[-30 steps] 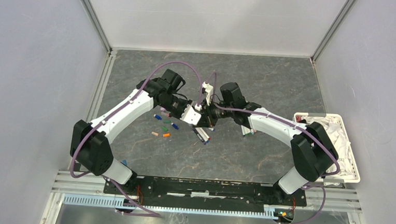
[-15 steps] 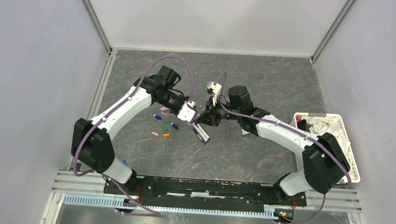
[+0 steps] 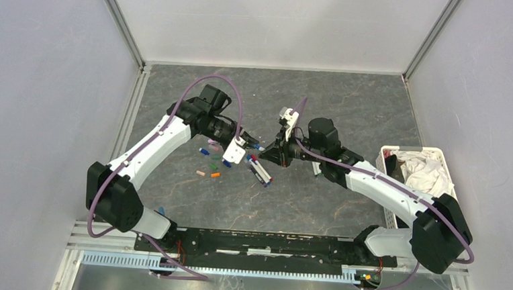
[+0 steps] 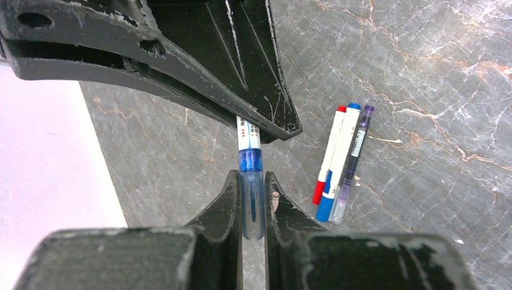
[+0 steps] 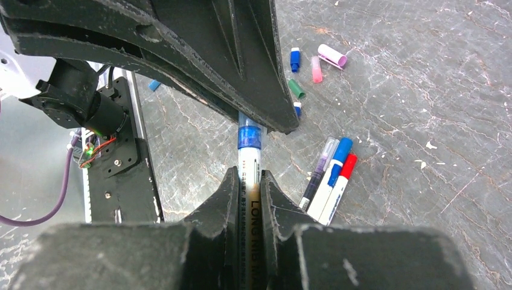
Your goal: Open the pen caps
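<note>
While the pen (image 4: 248, 134) is held above the desk (image 3: 304, 202), its blue cap (image 4: 250, 162) is pinched by the left tool (image 4: 252, 184) and its barrel (image 5: 249, 158) by the right tool (image 5: 249, 181). Seen from above, its axis lies nine-to-three o'clock, cap toward nine.

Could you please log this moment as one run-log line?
step: uncapping | left jaws: shut on blue cap | right jaws: shut on pen barrel | cap: on pen | nearby: three pens, loose caps
</note>
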Controlling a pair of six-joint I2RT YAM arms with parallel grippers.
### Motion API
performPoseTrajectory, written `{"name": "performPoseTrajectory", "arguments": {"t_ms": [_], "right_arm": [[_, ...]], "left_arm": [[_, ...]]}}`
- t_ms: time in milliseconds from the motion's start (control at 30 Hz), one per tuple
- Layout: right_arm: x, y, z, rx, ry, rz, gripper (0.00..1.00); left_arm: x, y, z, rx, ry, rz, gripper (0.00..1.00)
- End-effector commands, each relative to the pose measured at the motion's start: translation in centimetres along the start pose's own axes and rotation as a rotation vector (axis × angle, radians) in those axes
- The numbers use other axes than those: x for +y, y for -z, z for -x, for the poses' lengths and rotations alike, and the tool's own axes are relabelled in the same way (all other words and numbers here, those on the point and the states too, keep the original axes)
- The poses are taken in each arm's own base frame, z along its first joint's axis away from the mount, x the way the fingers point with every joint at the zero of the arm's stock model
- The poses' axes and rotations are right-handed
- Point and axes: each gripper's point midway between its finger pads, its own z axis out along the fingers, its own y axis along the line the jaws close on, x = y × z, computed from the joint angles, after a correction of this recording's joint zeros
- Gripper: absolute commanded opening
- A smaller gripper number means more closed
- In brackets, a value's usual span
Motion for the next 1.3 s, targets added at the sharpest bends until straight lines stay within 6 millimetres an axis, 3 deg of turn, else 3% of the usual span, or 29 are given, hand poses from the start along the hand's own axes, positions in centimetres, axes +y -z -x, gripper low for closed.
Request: {"name": "performPoseTrajectory", "arguments": {"t_ms": [0, 100, 200, 300, 400, 467, 533, 633, 667, 700, 767, 800, 1067, 1267], "right_arm": [[1.2, 8.3, -14.4, 0.5, -0.369, -0.098, 0.0], [1.2, 7.5, -12.5, 0.432, -0.354, -0.085, 0.0], [0.8, 6.0, -9.6, 0.38, -0.335, -0.067, 0.0], [-0.2, 4.6, -7.0, 0.339, -0.32, -0.086, 0.15], [-0.2, 3.2, -4.2, 0.276, -0.291, -0.052, 0.18], [0.4, 2.7, -3.1, 0.248, -0.287, -0.005, 0.14], [0.8, 2.5, -2.9, 0.248, -0.293, 0.029, 0.0], [1.6, 2.5, -3.0, 0.24, -0.305, 0.08, 0.0], [2.0, 2.4, -2.9, 0.23, -0.309, 0.104, 0.0], [2.4, 2.4, -2.8, 0.222, -0.314, 0.128, 0.0], [2.8, 2.2, -2.7, 0.215, -0.344, 0.156, 0.0], [3.0, 2.1, -2.7, 0.219, -0.362, 0.177, 0.0], [4.5, 1.1, -2.3, 0.248, -0.473, 0.317, 0.0], [4.3, 0.3, -1.6, 0.254, -0.499, 0.328, 0.0]], "left_arm": [[-8.9, 19.7, -13.8, 0.998, 0.282, -0.227, 0.02], [-8.7, 18.1, -11.6, 0.887, 0.358, -0.202, 0.02], [-9.9, 14.9, -8.3, 0.727, 0.461, -0.224, 0.02], [-11.1, 11.5, -5.6, 0.634, 0.485, -0.25, 0.02], [-12.3, 9.5, -3.6, 0.566, 0.542, -0.267, 0.02], [-12.3, 8.8, -3.2, 0.539, 0.597, -0.255, 0.02], [-12.1, 8.5, -3.0, 0.525, 0.642, -0.252, 0.02], [-11.5, 8.1, -3.2, 0.51, 0.669, -0.215, 0.02], [-11.0, 7.9, -3.2, 0.502, 0.672, -0.19, 0.09], [-10.6, 7.8, -3.2, 0.496, 0.676, -0.166, 0.27], [-9.6, 7.6, -3.1, 0.48, 0.671, -0.112, 0.95], [-9.1, 7.6, -3.0, 0.477, 0.654, -0.082, 0.99], [-6.9, 8.2, -1.5, 0.449, 0.471, 0.034, 1.0], [-7.0, 5.7, 0.7, 0.369, 0.458, -0.031, 1.0]]}}
